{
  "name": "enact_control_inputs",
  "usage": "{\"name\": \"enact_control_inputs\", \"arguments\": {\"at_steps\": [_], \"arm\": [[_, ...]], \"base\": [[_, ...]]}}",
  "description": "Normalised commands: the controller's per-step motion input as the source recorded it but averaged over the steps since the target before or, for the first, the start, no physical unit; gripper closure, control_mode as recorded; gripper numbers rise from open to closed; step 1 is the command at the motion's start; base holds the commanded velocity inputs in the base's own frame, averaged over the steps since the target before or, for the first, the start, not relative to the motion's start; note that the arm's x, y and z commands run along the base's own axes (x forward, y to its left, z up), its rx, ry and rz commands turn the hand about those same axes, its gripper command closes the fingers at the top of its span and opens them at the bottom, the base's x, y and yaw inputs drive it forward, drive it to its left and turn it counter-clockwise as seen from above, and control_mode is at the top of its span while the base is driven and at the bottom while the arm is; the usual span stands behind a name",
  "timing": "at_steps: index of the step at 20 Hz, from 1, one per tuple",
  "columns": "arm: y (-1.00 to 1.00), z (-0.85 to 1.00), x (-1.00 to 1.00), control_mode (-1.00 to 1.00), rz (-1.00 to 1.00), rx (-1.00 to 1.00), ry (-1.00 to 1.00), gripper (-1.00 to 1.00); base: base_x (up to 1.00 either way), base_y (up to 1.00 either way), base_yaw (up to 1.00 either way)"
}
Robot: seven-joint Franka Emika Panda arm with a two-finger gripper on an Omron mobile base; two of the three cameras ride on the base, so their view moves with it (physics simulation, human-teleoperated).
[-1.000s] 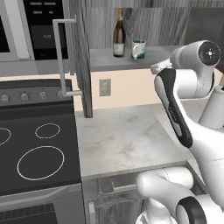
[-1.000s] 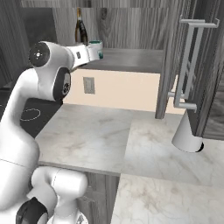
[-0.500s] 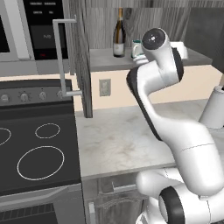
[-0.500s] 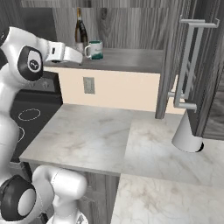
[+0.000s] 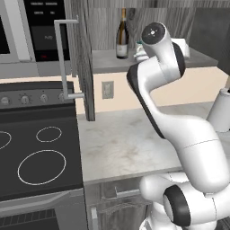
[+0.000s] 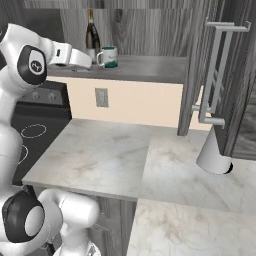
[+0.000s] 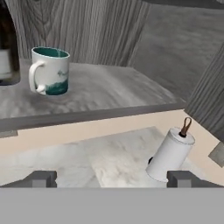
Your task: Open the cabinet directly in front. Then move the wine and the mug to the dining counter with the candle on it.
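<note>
Spread wide and grasping nothing, the claw (image 7: 112,178) is hanging in front of the open cabinet (image 6: 140,30), its two dark tips standing far apart at the bottom of the hand view. Ahead of it and off to the left, the mug (image 7: 49,70) is sitting upright on the cabinet shelf (image 7: 109,94) with its handle turned toward the wine (image 7: 8,48), which is standing just beyond it at the far left edge. Nothing is lying between the tips.

Judging by how things are lying, the first step is done: both cabinet doors are swung out, one door (image 5: 81,58) to the left side and the other door (image 6: 227,75) to the right, each showing its long silver bar handle. Both carries are not yet begun, since the wine and the mug are resting on the shelf untouched. The mug looks the nearer pick.

Below the claw the marble desk (image 6: 100,155) is running pale and veined, carrying a white paper towel roll (image 7: 169,153) down to the right. A beige wall with an outlet (image 6: 101,97) is backing it, and a black stove (image 5: 36,152) with ring burners is flanking it, with an oven panel (image 5: 45,31) above.
</note>
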Motion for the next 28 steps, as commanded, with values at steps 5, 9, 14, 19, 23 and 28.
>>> {"name": "enact_control_inputs", "arguments": {"at_steps": [5, 9, 14, 19, 23, 28], "arm": [[0.0, -0.25, 0.2, -1.0, 0.08, 0.0, -0.14, -1.0], [0.0, 0.05, 0.19, -1.0, 0.01, 0.01, -0.07, -1.0], [0.1, 0.34, 0.33, -1.0, 0.0, 0.0, 0.04, -1.0], [0.25, 0.16, 0.46, -1.0, 0.0, 0.0, 0.13, -1.0], [0.18, 0.0, 0.46, -1.0, 0.0, 0.0, 0.1, -1.0], [0.01, -0.2, 0.47, -1.0, 0.0, 0.0, 0.01, -1.0]], "base": [[0.0, 0.0, 0.0], [0.0, 0.0, 0.0], [0.0, 0.0, 0.0], [0.0, 0.0, 0.0], [0.0, 0.0, 0.0], [0.0, 0.0, 0.0]]}}
